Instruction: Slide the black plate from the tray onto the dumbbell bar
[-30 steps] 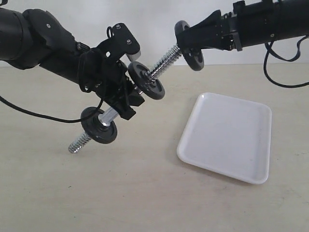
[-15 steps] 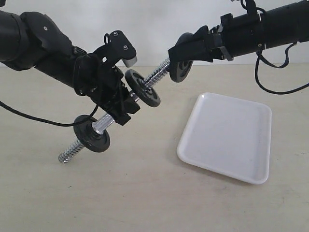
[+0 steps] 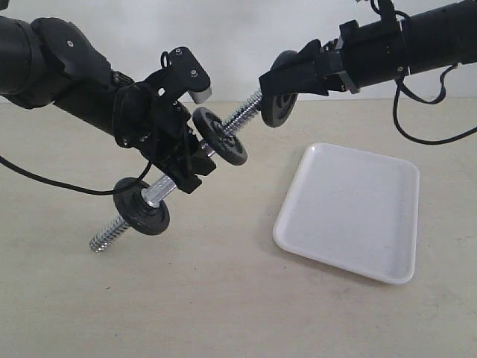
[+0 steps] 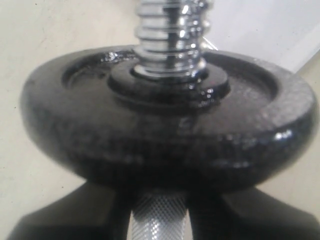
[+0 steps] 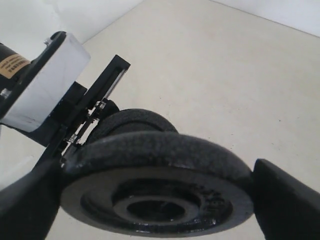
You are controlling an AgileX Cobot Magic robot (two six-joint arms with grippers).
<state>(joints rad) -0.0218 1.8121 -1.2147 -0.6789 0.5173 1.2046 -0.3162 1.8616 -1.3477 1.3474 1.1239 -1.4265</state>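
Black plate is off the glossy white tray, which lies nearest on the surface. Behind it, left gripper is clamped on the knurled chrome dumbbell bar, tilting its threaded end up as a peg. Farthest, right gripper pinches the matte plate's rim, hole meeting the tip; seating unclear.

matt, grainy black plate; shiny chrome dumbbell bar, threaded ends, knurled middle; glossy, smooth white tray.
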